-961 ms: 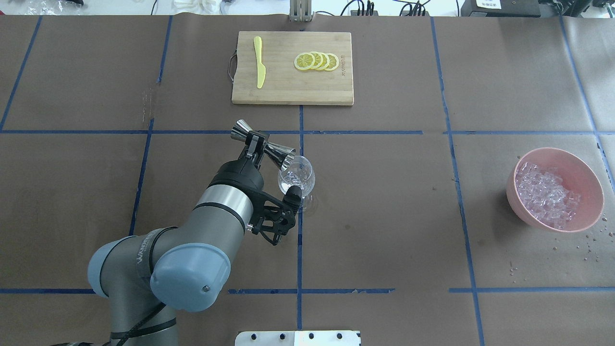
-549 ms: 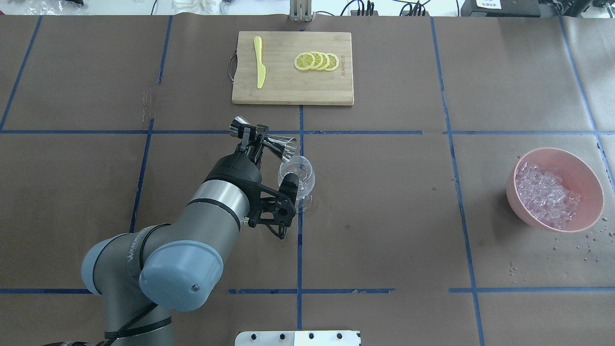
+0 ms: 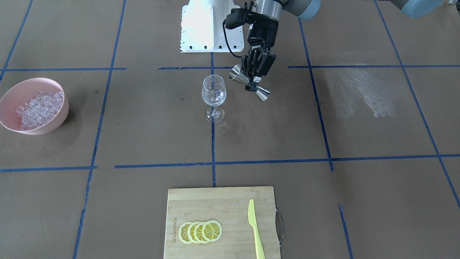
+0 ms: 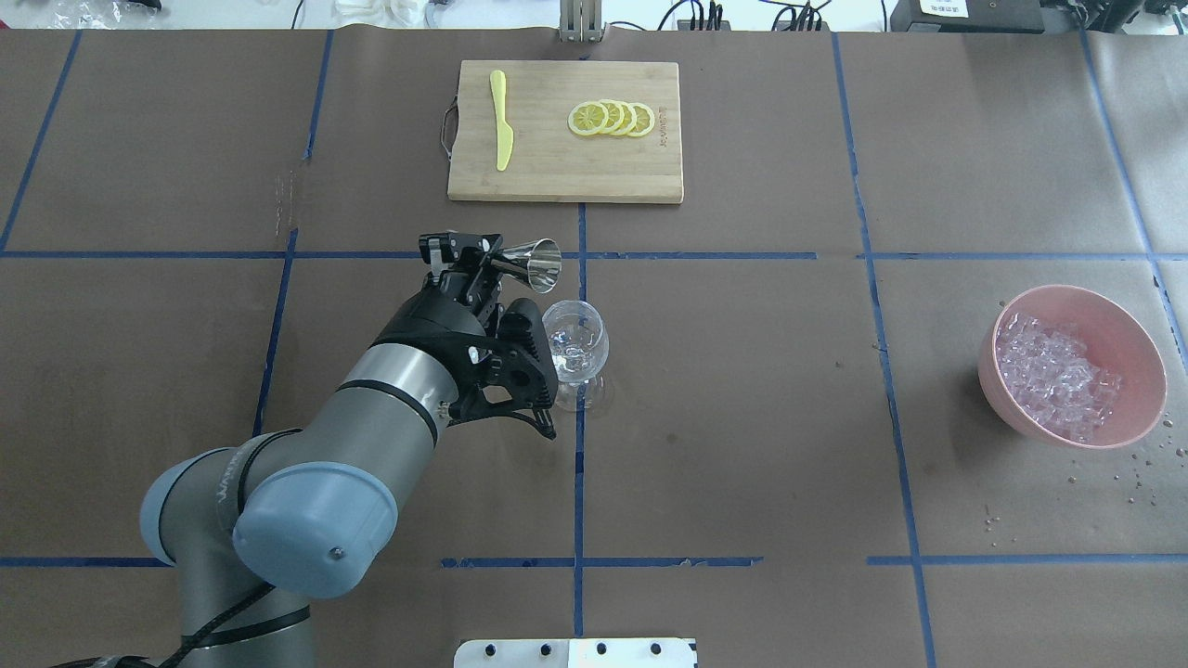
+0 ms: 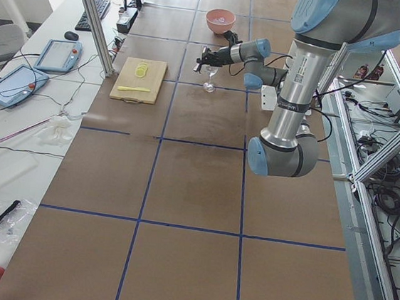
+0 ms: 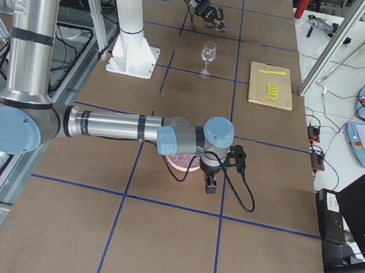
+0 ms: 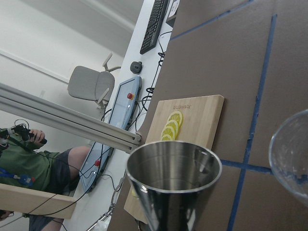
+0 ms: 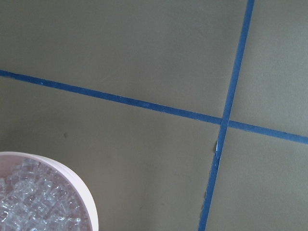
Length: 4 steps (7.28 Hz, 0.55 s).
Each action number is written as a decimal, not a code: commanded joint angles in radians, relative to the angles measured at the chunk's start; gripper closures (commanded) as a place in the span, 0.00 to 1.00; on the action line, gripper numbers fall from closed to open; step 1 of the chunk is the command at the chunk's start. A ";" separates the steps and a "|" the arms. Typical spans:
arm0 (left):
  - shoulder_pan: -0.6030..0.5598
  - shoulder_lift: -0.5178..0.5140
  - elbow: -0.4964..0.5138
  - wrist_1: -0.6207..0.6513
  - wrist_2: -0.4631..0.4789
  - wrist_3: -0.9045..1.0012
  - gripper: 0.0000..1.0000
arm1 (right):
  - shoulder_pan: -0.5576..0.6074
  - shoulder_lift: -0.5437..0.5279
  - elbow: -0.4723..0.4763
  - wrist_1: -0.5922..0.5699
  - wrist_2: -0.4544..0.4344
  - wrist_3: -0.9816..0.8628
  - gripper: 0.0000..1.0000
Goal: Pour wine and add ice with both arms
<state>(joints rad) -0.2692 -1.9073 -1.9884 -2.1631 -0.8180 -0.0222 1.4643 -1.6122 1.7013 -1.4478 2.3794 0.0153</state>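
Note:
My left gripper [image 4: 483, 260] is shut on the waist of a steel double-cone jigger [image 4: 534, 263]. It holds the jigger on its side above the table, just beyond and left of the clear wine glass [image 4: 575, 339], not touching it. In the front view the jigger [image 3: 235, 76] hangs right of the glass [image 3: 214, 91]. The left wrist view shows the jigger's empty mouth [image 7: 173, 166]. The ice [image 4: 1058, 376] fills a pink bowl [image 4: 1146, 357] at the far right. My right arm [image 6: 115, 126] shows in the right side view, above the bowl; I cannot tell its gripper's state.
A bamboo cutting board [image 4: 557, 176] at the far middle carries a yellow knife [image 4: 501, 121] and several lemon slices [image 4: 613, 119]. The white base block [image 4: 575, 652] is at the near edge. Water drops [image 4: 1137, 482] lie by the bowl. Blue tape lines grid the table.
The left gripper has turned the jigger back from its tilt over the glass rim to nearly level, and drawn it off the glass. The left arm has swung to the left.

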 commanded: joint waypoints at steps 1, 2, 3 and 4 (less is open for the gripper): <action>-0.001 0.179 0.010 -0.265 -0.003 -0.169 1.00 | 0.001 0.000 0.003 0.001 0.000 0.000 0.00; -0.001 0.273 0.022 -0.346 -0.001 -0.261 1.00 | -0.001 0.000 0.003 0.001 0.000 0.000 0.00; -0.001 0.380 0.057 -0.485 -0.001 -0.359 1.00 | 0.001 0.002 0.004 0.001 0.000 0.000 0.00; -0.001 0.474 0.147 -0.721 0.000 -0.364 1.00 | -0.001 0.002 0.001 0.001 -0.002 -0.002 0.00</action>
<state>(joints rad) -0.2700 -1.5558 -1.9236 -2.6418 -0.8189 -0.3355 1.4643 -1.6112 1.7045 -1.4466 2.3788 0.0150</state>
